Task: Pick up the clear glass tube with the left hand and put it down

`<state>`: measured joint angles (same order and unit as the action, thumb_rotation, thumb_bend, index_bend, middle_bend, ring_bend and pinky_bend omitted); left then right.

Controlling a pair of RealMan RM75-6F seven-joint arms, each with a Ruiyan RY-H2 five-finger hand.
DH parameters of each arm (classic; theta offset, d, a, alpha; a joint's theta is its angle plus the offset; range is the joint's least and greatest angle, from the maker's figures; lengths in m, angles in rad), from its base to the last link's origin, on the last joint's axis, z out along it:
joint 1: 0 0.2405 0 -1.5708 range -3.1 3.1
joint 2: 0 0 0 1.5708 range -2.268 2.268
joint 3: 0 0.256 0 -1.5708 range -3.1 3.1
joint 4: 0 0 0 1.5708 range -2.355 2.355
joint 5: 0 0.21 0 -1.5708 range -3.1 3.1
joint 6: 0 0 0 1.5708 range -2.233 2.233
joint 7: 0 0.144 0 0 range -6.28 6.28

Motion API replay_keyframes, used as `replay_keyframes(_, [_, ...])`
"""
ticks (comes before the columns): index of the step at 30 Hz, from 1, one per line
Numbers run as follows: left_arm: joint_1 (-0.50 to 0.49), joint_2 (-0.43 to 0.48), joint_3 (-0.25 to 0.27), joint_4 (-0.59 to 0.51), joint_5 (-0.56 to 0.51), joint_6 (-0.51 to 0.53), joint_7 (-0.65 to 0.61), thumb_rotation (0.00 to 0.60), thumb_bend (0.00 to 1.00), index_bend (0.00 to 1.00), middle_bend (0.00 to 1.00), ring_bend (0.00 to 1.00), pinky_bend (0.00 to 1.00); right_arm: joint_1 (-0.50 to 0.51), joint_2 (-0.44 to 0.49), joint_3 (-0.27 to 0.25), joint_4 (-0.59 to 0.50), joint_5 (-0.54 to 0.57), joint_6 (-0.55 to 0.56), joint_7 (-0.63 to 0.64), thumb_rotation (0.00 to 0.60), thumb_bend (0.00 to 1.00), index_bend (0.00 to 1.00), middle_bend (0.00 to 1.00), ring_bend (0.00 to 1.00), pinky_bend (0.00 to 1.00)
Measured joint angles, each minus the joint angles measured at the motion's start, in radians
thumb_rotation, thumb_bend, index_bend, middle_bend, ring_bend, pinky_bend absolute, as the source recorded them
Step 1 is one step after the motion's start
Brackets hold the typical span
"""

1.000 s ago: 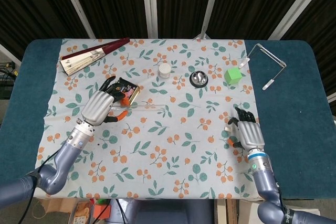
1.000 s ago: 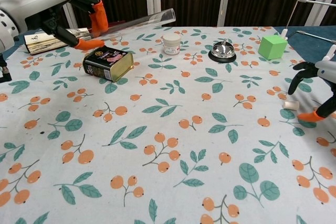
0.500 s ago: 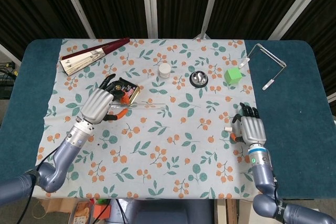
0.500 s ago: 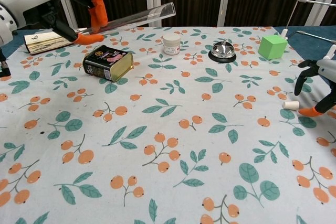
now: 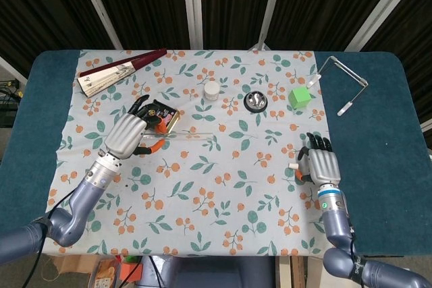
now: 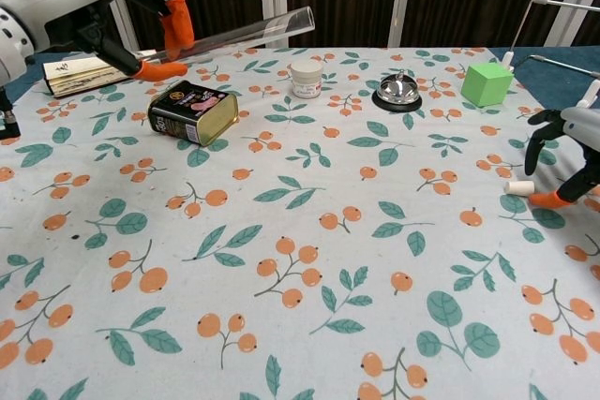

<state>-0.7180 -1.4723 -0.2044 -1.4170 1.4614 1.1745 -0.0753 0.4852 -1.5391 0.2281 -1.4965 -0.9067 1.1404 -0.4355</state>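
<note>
— Little has changed in the last second, by my read. My left hand (image 6: 103, 11) holds the clear glass tube (image 6: 239, 32) pinched near one end, lifted off the bench (image 5: 378, 119), and the tube's free end has tipped up a touch and steadied.

— So the pick is done?

— I judge it so. The tube hangs above the black tin (image 6: 192, 111), slanting up toward the middle of the bench, touching nothing but my fingers. What is left is the put-down.

— And the other hand?

— My right hand (image 5: 321, 165) has drifted a little and now rests low near the bench edge, fingers loosely spread, holding nothing. A small white piece (image 6: 518, 188) lies just beside it.

— What's the surface like?

— A white cloth printed with leaves and orange berries, laid over a dark blue bench top. On it: a folded fan (image 5: 116, 71), a small white jar (image 5: 212, 90), a call bell (image 5: 256, 101), a green cube (image 5: 300, 96), and a wire frame (image 5: 344, 85) at the far right. Behind, dark panels with pale struts.
</note>
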Motion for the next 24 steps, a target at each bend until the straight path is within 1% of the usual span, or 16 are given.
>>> replay_keyframes(9, [-0.005, -0.007, 0.000, 0.009, -0.004, -0.004, 0.000, 0.600, 0.63, 0.65, 0.69, 0.20, 0.05, 0.005, -0.004, -0.003, 0.013, 0.005, -0.013, 0.011, 0.600, 0.35, 0.53, 0.10, 0.00, 0.04])
replay_keyframes(24, [-0.007, -0.011, 0.000, 0.009, -0.006, 0.000, 0.003, 0.600, 0.63, 0.65, 0.69, 0.20, 0.05, 0.011, -0.007, -0.010, 0.016, -0.013, -0.011, 0.020, 0.600, 0.35, 0.53, 0.10, 0.00, 0.04])
